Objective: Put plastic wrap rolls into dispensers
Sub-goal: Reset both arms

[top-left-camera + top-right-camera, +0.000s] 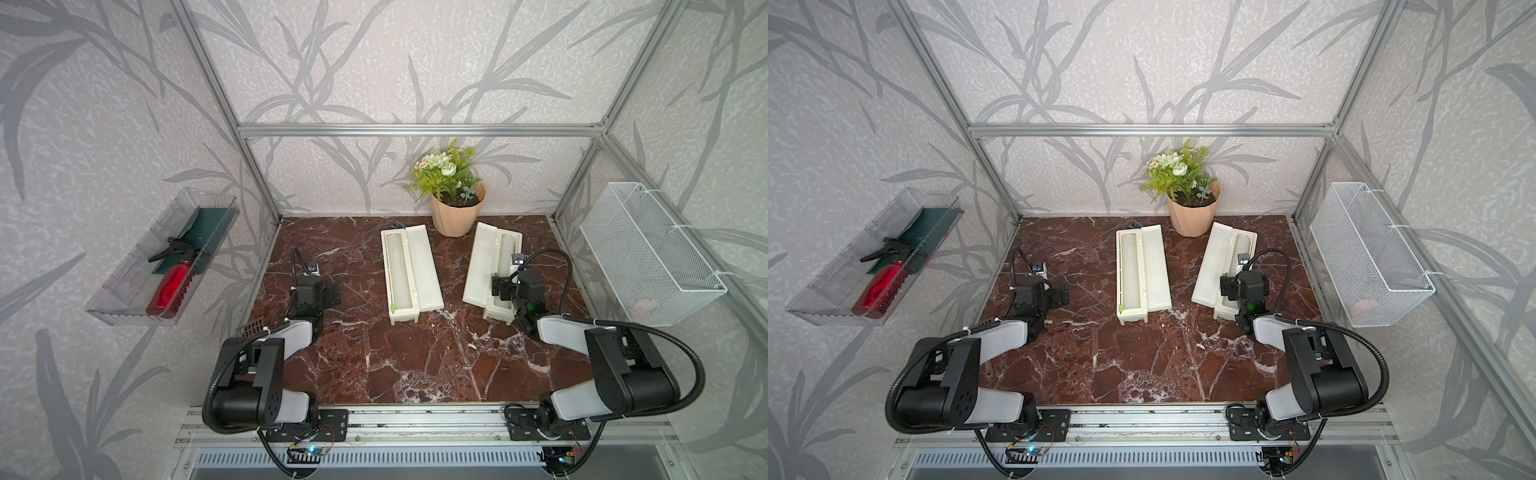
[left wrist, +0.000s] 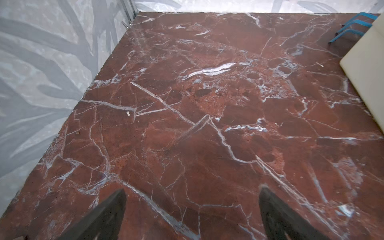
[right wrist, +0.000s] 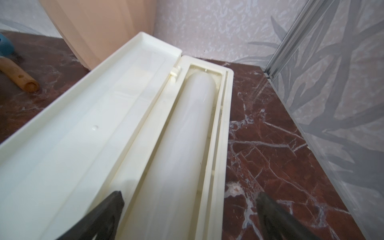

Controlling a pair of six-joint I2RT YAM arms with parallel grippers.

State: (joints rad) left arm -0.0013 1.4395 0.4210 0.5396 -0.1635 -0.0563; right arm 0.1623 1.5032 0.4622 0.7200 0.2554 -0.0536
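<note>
A: The tabletop (image 1: 415, 365) looks like polished red-brown marble with white veins and a soft sheen.
B: And the dispensers (image 1: 424, 266)?
A: Smooth cream plastic, faintly glossy. The roll (image 3: 182, 145) lying in one is translucent white film, smooth too.
B: The basket (image 1: 648, 257) is white-coated wire mesh, and the frame rail (image 1: 415, 129) is dull silvery metal.
A: The wall tray (image 1: 116, 299) is clear ribbed plastic, the flower pot (image 1: 453, 220) is matt peach, and the handle (image 3: 16, 74) looks like bare wood.

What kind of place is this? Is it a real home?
Likely a staged robot test cell, not a real home: an aluminium frame with wallpaper panels, and two robot arms are mounted on a rail at the marble-look table.
</note>
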